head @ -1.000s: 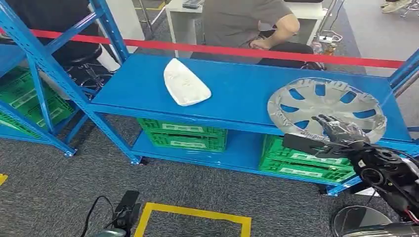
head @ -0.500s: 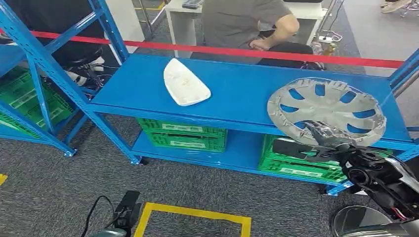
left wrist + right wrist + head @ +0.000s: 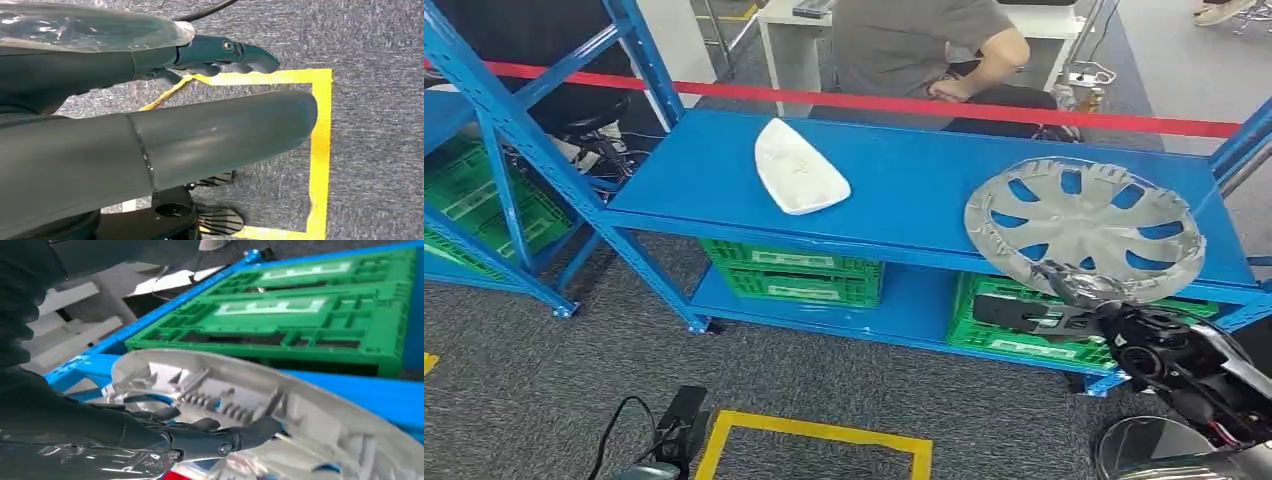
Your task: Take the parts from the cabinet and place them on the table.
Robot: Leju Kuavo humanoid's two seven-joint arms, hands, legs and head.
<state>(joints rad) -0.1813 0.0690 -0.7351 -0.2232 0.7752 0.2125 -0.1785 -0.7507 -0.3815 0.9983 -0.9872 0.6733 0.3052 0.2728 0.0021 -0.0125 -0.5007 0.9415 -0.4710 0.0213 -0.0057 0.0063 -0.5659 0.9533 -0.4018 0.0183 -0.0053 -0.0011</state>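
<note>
- Blue shelf rack point(image 3: 904, 190): top shelf carrying white curved part point(image 3: 799, 180) toward left-centre, lying flat, well apart from silver hubcap point(image 3: 1084, 225) at right end.
- Hubcap: inner side up, near edge overhanging front lip of shelf, spokes w/ blue showing through gaps.
- Right hand point(image 3: 1079, 290) at hubcap's near edge, just below shelf lip; arm coming in from lower right.
- Right wrist view: dark fingers point(image 3: 250, 432) stretched out flat, spread a bit, lying against ribbed underside of hubcap point(image 3: 280, 405); not wrapped round rim; real grip or not — can't tell.
- Green crates point(image 3: 794, 270) on lower shelf, one under white part, another point(image 3: 1034, 335) under hubcap; same crate point(image 3: 300, 315) seen beyond hubcap in right wrist view.
- Left hand point(image 3: 220, 52) hanging low over grey carpet, fingers nearly straight, nothing in them.
- Yellow tape square point(image 3: 814, 445) on carpet in front of rack; also point(image 3: 320, 150) in left wrist view.
- Red tape line point(image 3: 874, 100) across behind rack; seated person in grey top point(image 3: 914, 45) beyond it.
</note>
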